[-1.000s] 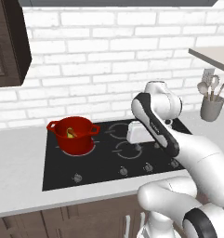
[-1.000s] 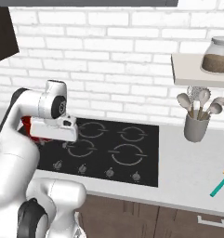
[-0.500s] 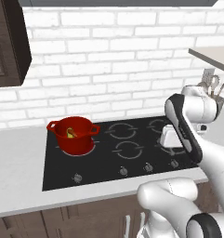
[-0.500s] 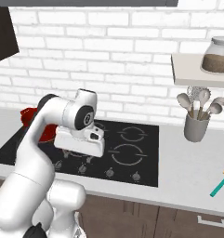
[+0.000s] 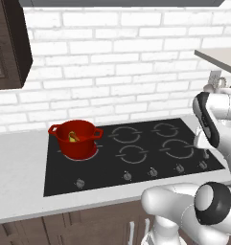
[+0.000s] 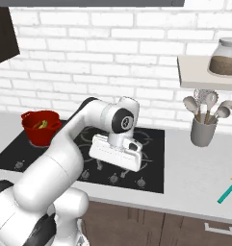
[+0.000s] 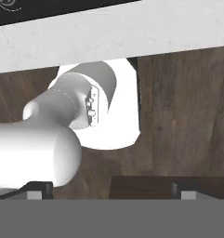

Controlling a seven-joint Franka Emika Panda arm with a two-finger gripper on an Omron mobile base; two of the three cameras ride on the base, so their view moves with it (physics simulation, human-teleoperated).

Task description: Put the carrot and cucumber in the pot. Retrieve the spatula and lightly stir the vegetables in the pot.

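The red pot (image 5: 76, 141) (image 6: 40, 129) stands on the left burner of the black hob. Inside it lie the orange carrot (image 5: 75, 139) and the yellow-green cucumber (image 5: 70, 135) (image 6: 40, 125), close together. The spatula (image 6: 228, 189), teal handle and tan flat end, lies on the counter's front right, far from the pot. My gripper (image 6: 115, 163) (image 7: 111, 190) hangs over the hob's front edge, right of the pot, open and empty, facing down and back toward my own base. In the hand view its fingertips (image 7: 39, 188) stand wide apart.
A grey holder (image 6: 202, 132) with metal spoons and ladles stands on the counter right of the hob (image 6: 151, 166). A glass jar (image 6: 225, 58) sits on the wall shelf above it. A dark cabinet (image 5: 9, 45) hangs at the upper left.
The arm has swung right from beside the pot across the hob, and the hand has turned down toward the base. The gripper has stayed open; the pot has not moved.
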